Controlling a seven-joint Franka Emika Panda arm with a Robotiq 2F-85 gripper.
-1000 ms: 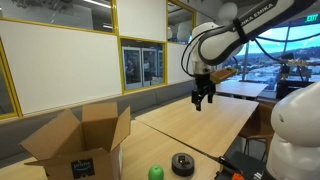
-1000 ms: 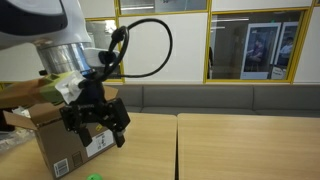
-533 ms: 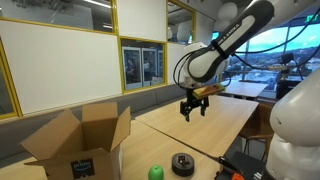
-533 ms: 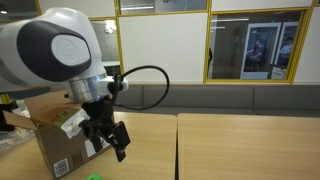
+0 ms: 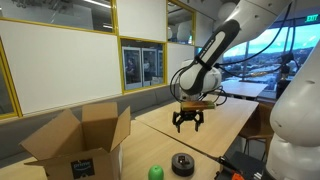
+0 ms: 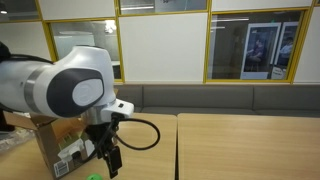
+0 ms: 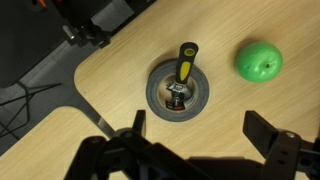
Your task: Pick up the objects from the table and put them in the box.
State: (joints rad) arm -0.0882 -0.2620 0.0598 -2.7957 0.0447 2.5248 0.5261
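A black tape roll (image 7: 178, 95) lies on the wooden table with a yellow-and-black handled tool (image 7: 185, 62) standing in its hole; it also shows in an exterior view (image 5: 182, 163). A green apple (image 7: 259, 62) lies beside it, also seen in both exterior views (image 5: 155, 173) (image 6: 94, 177). The open cardboard box (image 5: 78, 143) stands on the table, also in an exterior view (image 6: 55, 145). My gripper (image 7: 195, 135) is open and empty, hanging above the table over the roll (image 5: 187, 122).
The table's rounded edge (image 7: 95, 75) is close to the roll, with dark floor and cables beyond. A second table (image 5: 245, 89) stands behind. A bench runs along the windowed wall (image 6: 240, 97).
The arm has lowered and moved toward the tape roll and apple; the gripper stays open and empty.
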